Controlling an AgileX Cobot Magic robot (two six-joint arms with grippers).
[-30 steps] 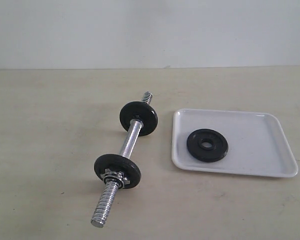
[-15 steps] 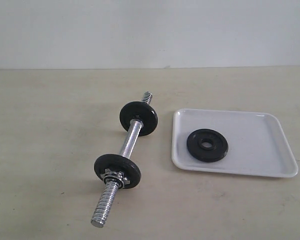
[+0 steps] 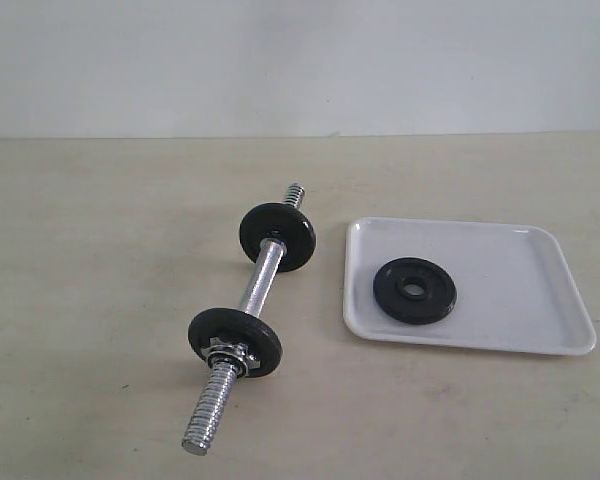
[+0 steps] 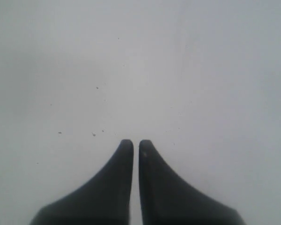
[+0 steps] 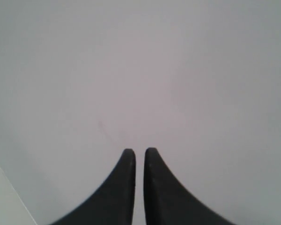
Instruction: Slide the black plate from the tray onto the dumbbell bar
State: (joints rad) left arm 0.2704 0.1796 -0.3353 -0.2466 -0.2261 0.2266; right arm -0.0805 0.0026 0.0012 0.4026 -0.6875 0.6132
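Left tool (image 4: 132,143): jaws pressed together, nothing between them, facing a plain pale surface. Right tool (image 5: 136,152): jaws likewise pressed together and empty, over a similar blank surface. Neither tool appears in the exterior view, so both are well apart from the work area. On the desk (image 3: 100,300), the black plate (image 3: 414,290) lies flat in the left half of the white tray (image 3: 520,310), centre hole upward, clear of the rim. The dumbbell bar (image 3: 263,275) lies just beside the tray's left edge, angled away from the camera. It carries a rear disc (image 3: 277,236) near its short threaded end (image 3: 296,192) and a front disc (image 3: 234,341) backed by a chrome star nut (image 3: 230,353), with a long threaded end (image 3: 208,410) exposed. Task progress: none apparent. Remaining steps, as judged: approach the tray, grip the plate, align its hole with a threaded end, slide it on.
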